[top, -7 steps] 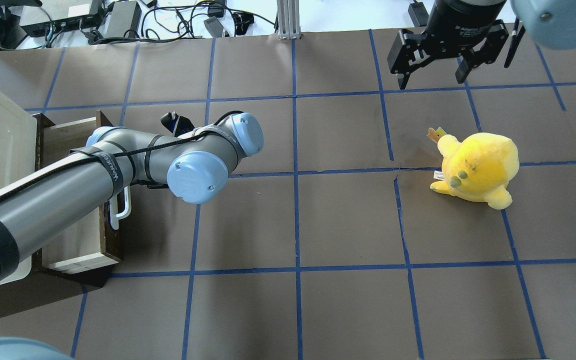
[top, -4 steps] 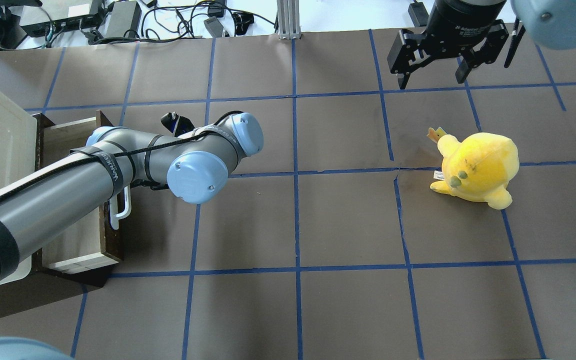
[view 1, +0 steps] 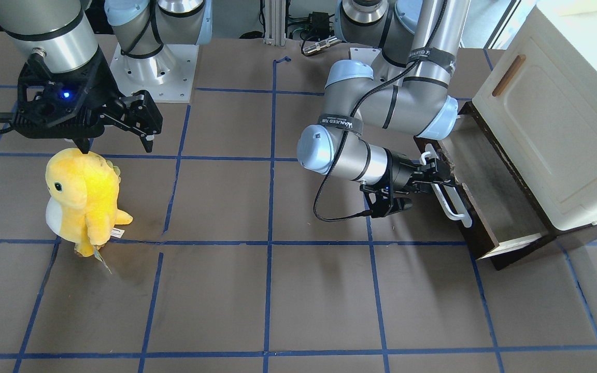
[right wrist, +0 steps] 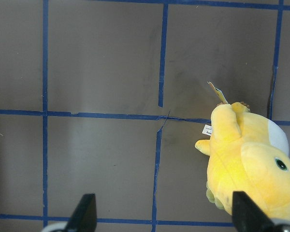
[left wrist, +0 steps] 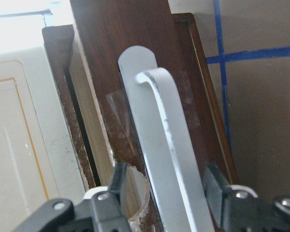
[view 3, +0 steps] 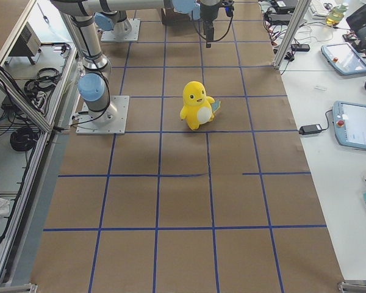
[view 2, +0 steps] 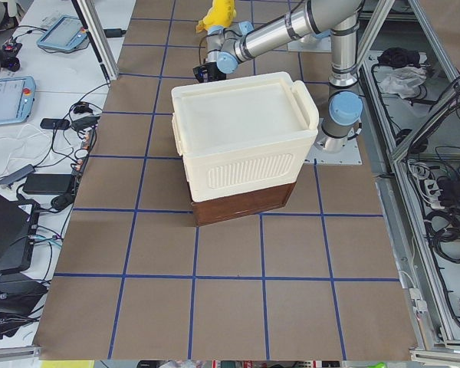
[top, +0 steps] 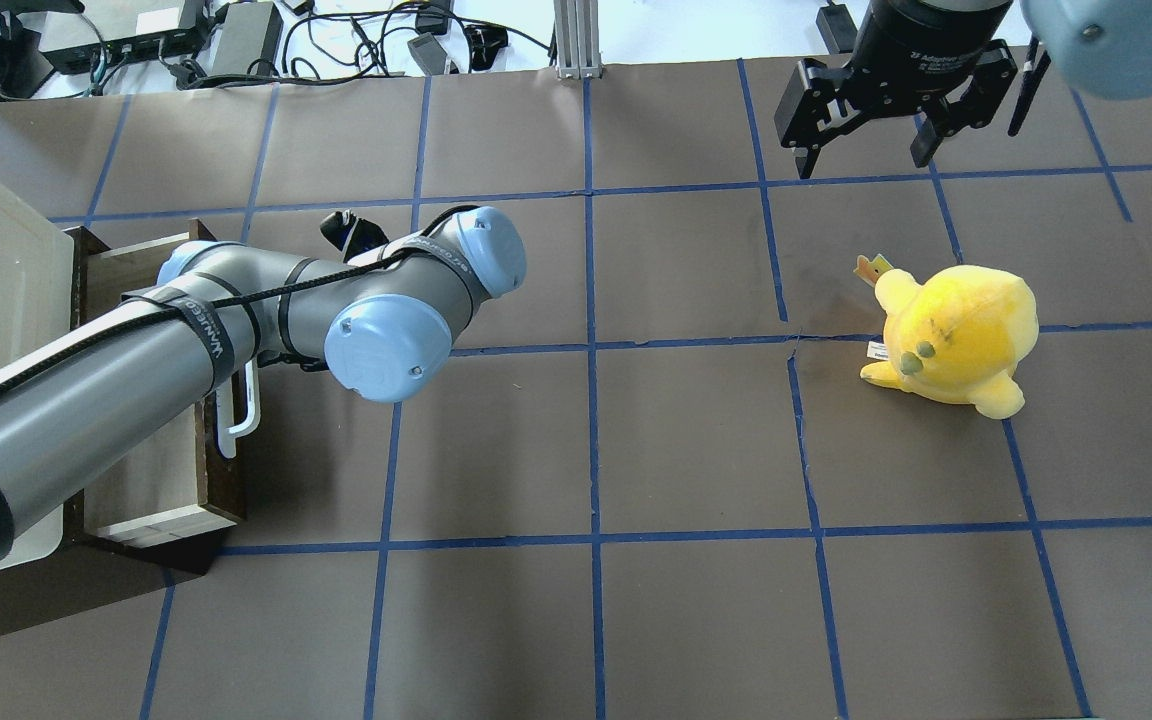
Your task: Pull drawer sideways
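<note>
Drawer point(view 1: 491, 210) part open under cream cabinet point(view 1: 552, 119), at table end on robot's left. Left gripper point(view 1: 439, 174) at white bar handle point(view 1: 453, 203); fingers point(left wrist: 117, 181) spread either side of bar, no firm pinch visible. Right gripper point(top: 861, 155) hangs near yellow plush point(top: 951, 335), fingers wide apart, holding nothing. Judgement: drawer is rigid wood, likely light, slides straight, may bind if tugged askew. Best hold is mid-bar. Bar looks smooth, so could slip.
</note>
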Available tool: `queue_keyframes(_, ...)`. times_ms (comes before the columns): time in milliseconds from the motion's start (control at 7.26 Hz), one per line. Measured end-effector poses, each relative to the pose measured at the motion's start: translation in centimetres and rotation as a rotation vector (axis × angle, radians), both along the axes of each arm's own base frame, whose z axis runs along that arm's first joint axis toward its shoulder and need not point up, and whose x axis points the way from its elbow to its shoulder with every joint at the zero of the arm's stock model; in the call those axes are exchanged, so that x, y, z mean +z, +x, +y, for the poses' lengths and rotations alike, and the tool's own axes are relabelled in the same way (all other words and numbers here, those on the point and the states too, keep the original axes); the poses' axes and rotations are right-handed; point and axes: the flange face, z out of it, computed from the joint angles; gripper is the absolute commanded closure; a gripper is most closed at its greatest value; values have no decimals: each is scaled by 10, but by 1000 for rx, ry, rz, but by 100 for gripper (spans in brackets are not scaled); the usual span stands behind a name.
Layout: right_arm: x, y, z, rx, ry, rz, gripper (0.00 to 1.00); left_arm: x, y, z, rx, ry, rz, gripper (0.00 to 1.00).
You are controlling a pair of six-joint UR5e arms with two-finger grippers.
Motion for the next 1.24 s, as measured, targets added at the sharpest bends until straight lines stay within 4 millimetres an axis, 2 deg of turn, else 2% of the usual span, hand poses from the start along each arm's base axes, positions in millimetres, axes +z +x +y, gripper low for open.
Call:
queue_keyframes(413,0,0,0,0,0,0,0,73,-25,-5,3,27,360,38)
queue_keyframes(689,0,0,0,0,0,0,0,122,-33,5,-34,-6,554,38)
queue_keyframes(964,0,0,0,0,0,0,0,169,-28,21,-17,-73,816,38)
queue_keyframes(1240,0,0,0,0,0,0,0,221,0,26,16,-157,957,37)
